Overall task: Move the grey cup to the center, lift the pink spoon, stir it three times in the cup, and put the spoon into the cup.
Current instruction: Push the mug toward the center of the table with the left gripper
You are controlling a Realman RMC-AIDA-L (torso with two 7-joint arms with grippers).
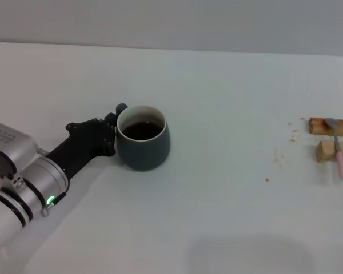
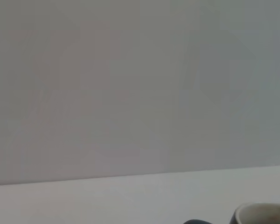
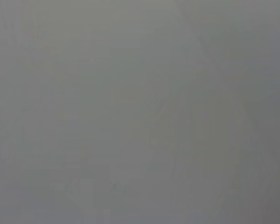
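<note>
Found the grey cup (image 1: pixel 143 149) upright on the white table (image 1: pixel 217 222), left of the middle, with dark liquid (image 1: pixel 143 130) inside its white wall. Saw the left gripper (image 1: pixel 110 134) – black, low over the tabletop – right at the cup's left side, where a bit of the blue-grey handle (image 1: pixel 122 107) poked out behind the rim. Could not tell whether that claw was clenched on the cup or released; touching or merely beside, not to be made out either. Noted a small green light (image 1: pixel 48 200) on the silver wrist behind it. Caught only a sliver of the cup's pale rim (image 2: pixel 263 213) at the edge of the left wrist view, under a plain grey wall.

Spotted the pink spoon (image 1: pixel 338 149) far off at the table's right edge – lying across two small wooden blocks (image 1: pixel 326 152), metal bowl on the farther one, pink handle past the nearer. Noticed scattered brown crumbs (image 1: pixel 280 158) just left of the blocks, well apart from the cup.
</note>
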